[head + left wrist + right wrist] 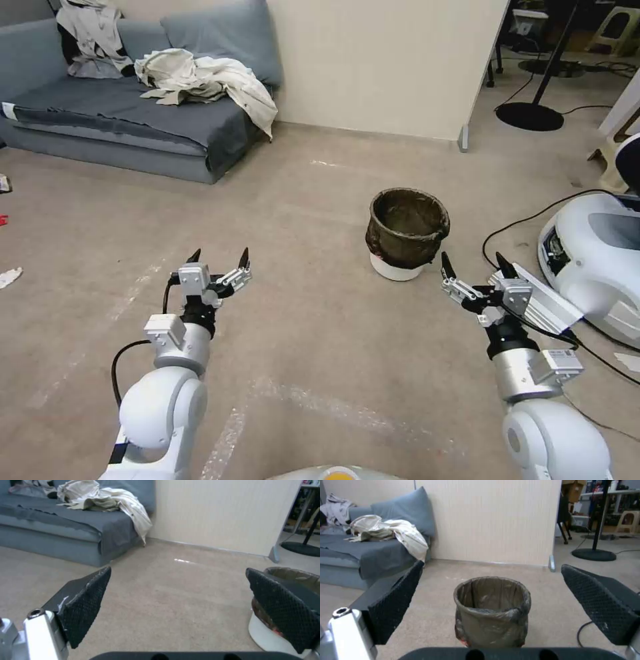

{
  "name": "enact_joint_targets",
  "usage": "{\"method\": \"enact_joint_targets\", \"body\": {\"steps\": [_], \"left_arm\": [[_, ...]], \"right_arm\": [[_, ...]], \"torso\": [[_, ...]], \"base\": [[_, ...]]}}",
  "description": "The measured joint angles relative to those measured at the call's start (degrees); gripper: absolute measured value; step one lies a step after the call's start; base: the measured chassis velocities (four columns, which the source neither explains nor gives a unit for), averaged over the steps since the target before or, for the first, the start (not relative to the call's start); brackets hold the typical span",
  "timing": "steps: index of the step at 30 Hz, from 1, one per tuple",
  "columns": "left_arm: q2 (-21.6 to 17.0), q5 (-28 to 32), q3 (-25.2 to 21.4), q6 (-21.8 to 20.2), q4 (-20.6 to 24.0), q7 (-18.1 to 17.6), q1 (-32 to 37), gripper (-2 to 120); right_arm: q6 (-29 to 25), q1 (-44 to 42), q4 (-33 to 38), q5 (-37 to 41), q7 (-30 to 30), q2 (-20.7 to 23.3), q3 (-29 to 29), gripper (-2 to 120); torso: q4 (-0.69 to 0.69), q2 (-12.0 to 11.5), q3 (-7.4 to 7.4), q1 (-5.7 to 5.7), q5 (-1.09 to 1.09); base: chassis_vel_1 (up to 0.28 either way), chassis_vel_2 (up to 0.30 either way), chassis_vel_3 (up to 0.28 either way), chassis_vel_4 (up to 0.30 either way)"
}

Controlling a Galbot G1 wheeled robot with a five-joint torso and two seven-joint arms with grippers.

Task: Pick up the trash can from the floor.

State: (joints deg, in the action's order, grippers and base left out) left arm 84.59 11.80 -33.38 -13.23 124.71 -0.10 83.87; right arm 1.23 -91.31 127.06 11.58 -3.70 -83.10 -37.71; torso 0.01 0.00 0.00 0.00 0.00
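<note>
The trash can point(407, 229) stands upright on the floor point(300, 333), out in the open carpet and well apart from the sofa point(127, 127), so I can come at it from any side. I hold my right hand point(472, 265) near it with the fingers apart, pointing at the can, because its rim with the dark bag point(493, 610) folded over it looks like the place to grip. My left hand point(219, 256) also has its fingers apart and hangs farther off, over bare carpet.
</note>
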Motion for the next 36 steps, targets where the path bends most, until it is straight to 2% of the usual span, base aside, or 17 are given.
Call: {"method": "enact_joint_targets", "body": {"steps": [16, 30, 36], "left_arm": [[0.4, -0.7, 0.4, 0.1, 0.0, 0.5, 0.3, 100], [0.1, -0.6, 0.6, 0.3, -0.5, 0.5, 0.0, 100], [-0.4, -0.4, 0.5, 0.3, -1.0, 0.5, -0.6, 100]], "right_arm": [[-1.5, -0.1, -0.5, 0.0, -0.1, 0.0, 0.1, 100], [-5.9, -0.1, -1.9, 0.8, -0.3, -0.5, 0.4, 100], [-7.0, -0.2, -2.2, 1.1, -0.3, -0.8, 0.6, 100]], "torso": [[-0.01, 0.0, 0.00, 0.00, 0.00], [-0.04, 0.0, 0.00, 0.00, 0.00], [0.01, 0.0, 0.00, 0.00, 0.00]], "base": [[-0.038, -0.042, -0.036, -0.037], [-0.094, -0.098, -0.087, -0.088], [0.000, 0.000, 0.000, 0.000]]}}
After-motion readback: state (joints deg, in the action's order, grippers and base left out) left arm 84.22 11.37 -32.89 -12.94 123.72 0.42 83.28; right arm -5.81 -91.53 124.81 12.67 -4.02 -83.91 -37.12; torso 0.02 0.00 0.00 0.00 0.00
